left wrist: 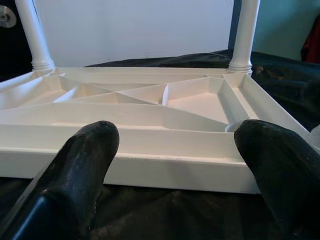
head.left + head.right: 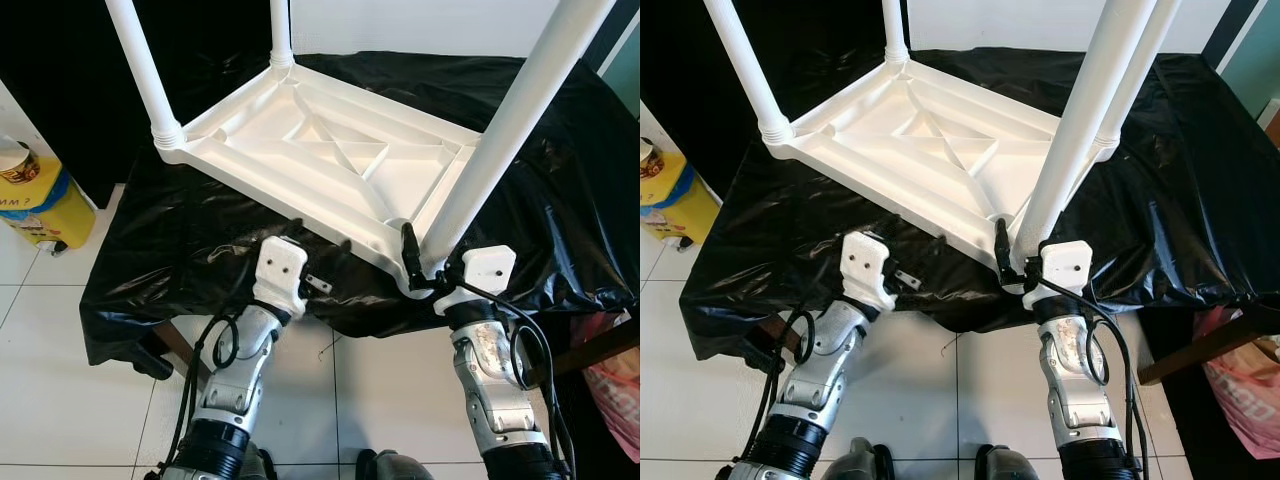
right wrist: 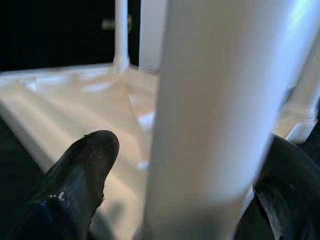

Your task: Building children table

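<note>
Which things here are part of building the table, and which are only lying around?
Part of the job:
- white tabletop, upside down on the black sheet
- near leg, between the right tool's fingers
- far-left leg
- left tool, open at the tabletop's edge

Lying about:
- yellow container on the floor
- pink bag
</note>
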